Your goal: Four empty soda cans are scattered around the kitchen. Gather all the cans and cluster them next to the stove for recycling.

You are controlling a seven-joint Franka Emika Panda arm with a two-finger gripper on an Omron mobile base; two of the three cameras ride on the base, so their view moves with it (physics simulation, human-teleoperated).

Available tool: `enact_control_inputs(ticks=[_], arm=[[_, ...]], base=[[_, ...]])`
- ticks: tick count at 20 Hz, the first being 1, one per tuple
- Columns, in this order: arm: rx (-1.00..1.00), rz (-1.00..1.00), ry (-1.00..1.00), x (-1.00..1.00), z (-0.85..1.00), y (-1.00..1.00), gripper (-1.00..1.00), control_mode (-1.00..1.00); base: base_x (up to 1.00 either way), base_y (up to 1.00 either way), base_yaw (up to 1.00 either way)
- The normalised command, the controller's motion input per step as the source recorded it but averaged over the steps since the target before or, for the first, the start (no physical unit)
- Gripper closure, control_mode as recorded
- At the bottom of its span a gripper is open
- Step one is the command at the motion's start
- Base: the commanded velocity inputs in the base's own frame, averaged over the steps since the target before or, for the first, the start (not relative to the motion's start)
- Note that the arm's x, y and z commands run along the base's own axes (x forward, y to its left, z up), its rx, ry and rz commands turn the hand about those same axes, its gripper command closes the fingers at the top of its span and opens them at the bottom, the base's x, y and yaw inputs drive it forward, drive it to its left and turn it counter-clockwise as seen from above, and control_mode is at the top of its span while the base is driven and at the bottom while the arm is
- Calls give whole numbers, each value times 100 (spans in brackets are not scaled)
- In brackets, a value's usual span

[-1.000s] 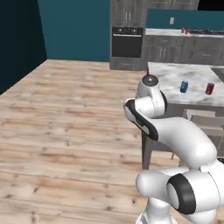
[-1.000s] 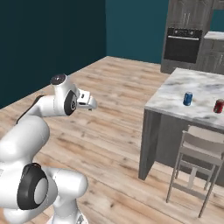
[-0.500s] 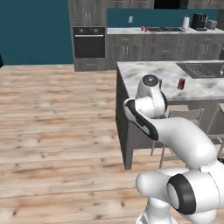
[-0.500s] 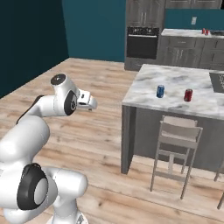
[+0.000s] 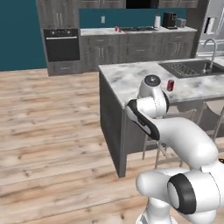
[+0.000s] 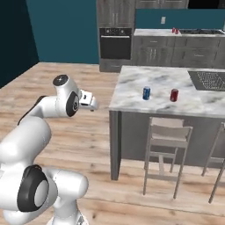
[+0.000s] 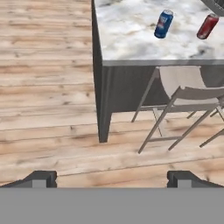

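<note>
A blue soda can (image 6: 146, 92) and a red soda can (image 6: 174, 95) stand upright on the marble island (image 6: 132, 90), near its front edge. The hand view shows the same blue can (image 7: 164, 24) and red can (image 7: 207, 26) at its top right. From the left base view the red can (image 5: 170, 85) peeks out beside my arm. Far back, two small red cans stand on the rear counter just left of the stove (image 6: 200, 31). My gripper (image 6: 94, 103) hangs open and empty over the floor, left of the island and well short of the cans.
Bar stools (image 6: 166, 145) stand against the island's near side. A sink (image 6: 208, 79) is set into the island at the right. The black built-in oven (image 6: 115, 44) is at the back left. Bare wooden floor (image 6: 88, 136) lies between me and the island.
The base has driven and turned, so the whole scene shifted: the island and its two cans are now nearer and more central. The arm holds the same pose, gripper still open.
</note>
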Motion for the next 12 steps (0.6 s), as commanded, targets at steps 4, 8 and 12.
enact_control_inputs(ticks=[4,8,12], arm=[[0,0,0,0,0,0,-100,100],[0,0,0,0,0,0,-100,100],[0,0,0,0,0,0,-100,100]], base=[[53,58,-24],[53,58,-24],[53,57,-25]])
